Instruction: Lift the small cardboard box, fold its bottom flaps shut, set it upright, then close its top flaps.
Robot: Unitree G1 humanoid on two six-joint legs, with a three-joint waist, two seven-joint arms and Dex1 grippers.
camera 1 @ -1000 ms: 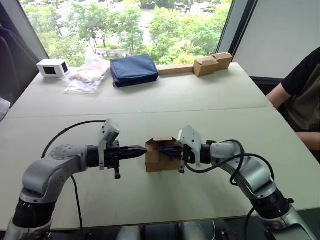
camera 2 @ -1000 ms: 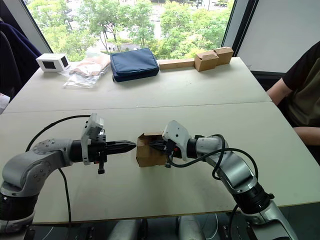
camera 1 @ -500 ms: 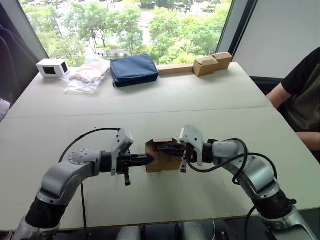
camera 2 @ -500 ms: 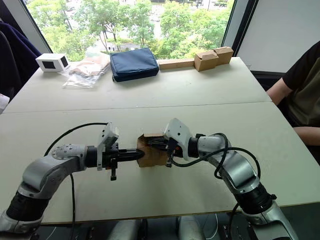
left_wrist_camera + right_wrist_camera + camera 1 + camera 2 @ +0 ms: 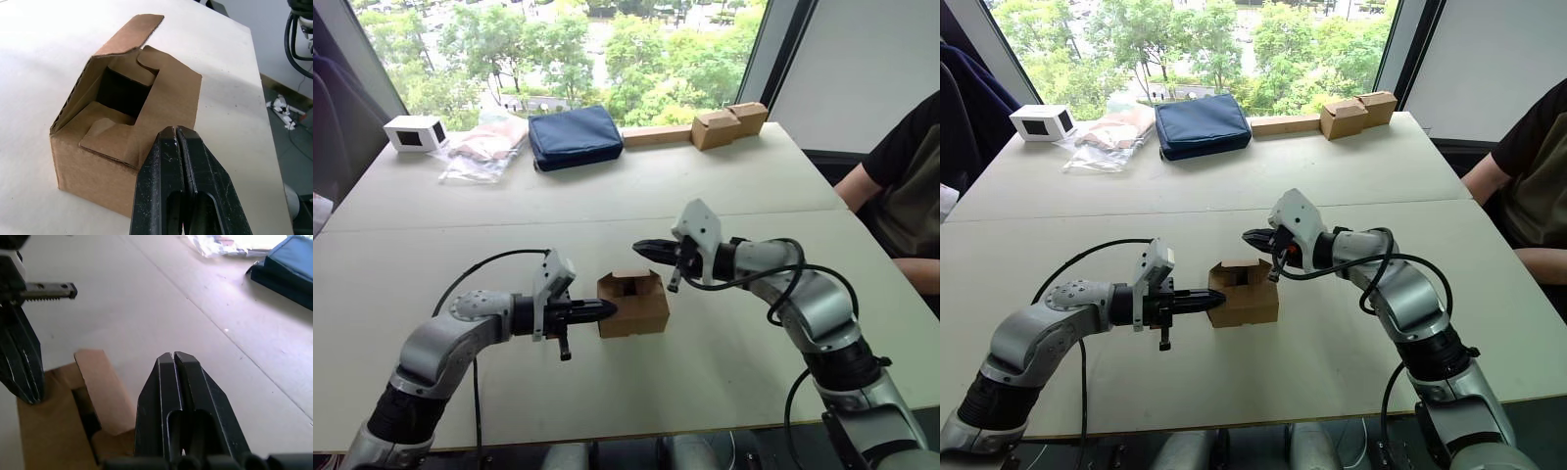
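The small cardboard box (image 5: 634, 305) sits upright on the table, near the front and in the middle. Its top flaps (image 5: 146, 93) are partly folded in around a dark gap, and one flap (image 5: 131, 35) still stands up at the far side. My left gripper (image 5: 610, 310) is shut, with its tips against the box's left upper edge. My right gripper (image 5: 640, 246) is also shut and empty. It hovers above and just behind the box, clear of it. The right wrist view looks down on the raised flap (image 5: 102, 391).
Along the far edge lie a small white box (image 5: 416, 132), a clear plastic bag (image 5: 485, 149), a navy pouch (image 5: 575, 137) and two joined tan boxes (image 5: 730, 124) with a flat strip (image 5: 656, 135). A person (image 5: 903, 186) sits at the table's right side.
My right gripper has pulled out of the box top and risen up and back, away from it. The left gripper stays at the box's left side.
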